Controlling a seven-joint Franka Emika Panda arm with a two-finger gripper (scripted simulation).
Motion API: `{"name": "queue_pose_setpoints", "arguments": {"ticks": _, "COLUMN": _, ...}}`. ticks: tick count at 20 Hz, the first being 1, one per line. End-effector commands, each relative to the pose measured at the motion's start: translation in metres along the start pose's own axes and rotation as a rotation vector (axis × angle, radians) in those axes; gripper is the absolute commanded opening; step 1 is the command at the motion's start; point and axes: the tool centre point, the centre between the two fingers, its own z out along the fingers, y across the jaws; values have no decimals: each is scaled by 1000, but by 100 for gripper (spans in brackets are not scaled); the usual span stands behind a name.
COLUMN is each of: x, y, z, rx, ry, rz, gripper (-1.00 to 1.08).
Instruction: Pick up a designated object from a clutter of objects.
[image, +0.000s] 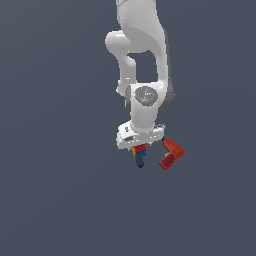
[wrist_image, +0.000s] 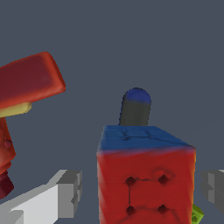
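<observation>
1. Wrist view, nearest: claw (wrist_image: 140, 192) fingers (wrist_image: 65, 194) stand apart, one on each side of the cube (wrist_image: 146, 179). Gaps show between each pad and the cube; no contact seen.
2. Cube sits between the fingers, red face toward the camera, blue face on top.
3. A bit of the green block (wrist_image: 197, 215) shows at the cube's lower corner, touching or just beside it.
4. Just behind the cube: the dark screwdriver (wrist_image: 135, 107), blue-tipped end showing.
5. Off to one side: the red drill (wrist_image: 26, 87), clear of the cube.
6. Exterior view: claw (image: 140, 145) low over the cube (image: 140, 149); screwdriver (image: 140, 162) below it in the picture; drill (image: 171, 153) on the exterior view's right.
</observation>
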Motion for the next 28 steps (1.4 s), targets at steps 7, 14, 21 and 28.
{"name": "queue_pose_setpoints", "arguments": {"ticks": 7, "x": 0, "y": 0, "z": 22, "rx": 0, "ry": 0, "rz": -1, "gripper": 100}}
{"name": "queue_pose_setpoints", "arguments": {"ticks": 14, "x": 0, "y": 0, "z": 22, "rx": 0, "ry": 0, "rz": -1, "gripper": -100}}
{"name": "queue_pose_setpoints", "arguments": {"ticks": 21, "x": 0, "y": 0, "z": 20, "rx": 0, "ry": 2, "rz": -2, "gripper": -100}}
{"name": "queue_pose_setpoints", "arguments": {"ticks": 28, "x": -11, "y": 6, "z": 3, "rx": 0, "ry": 2, "rz": -2, "gripper": -100}}
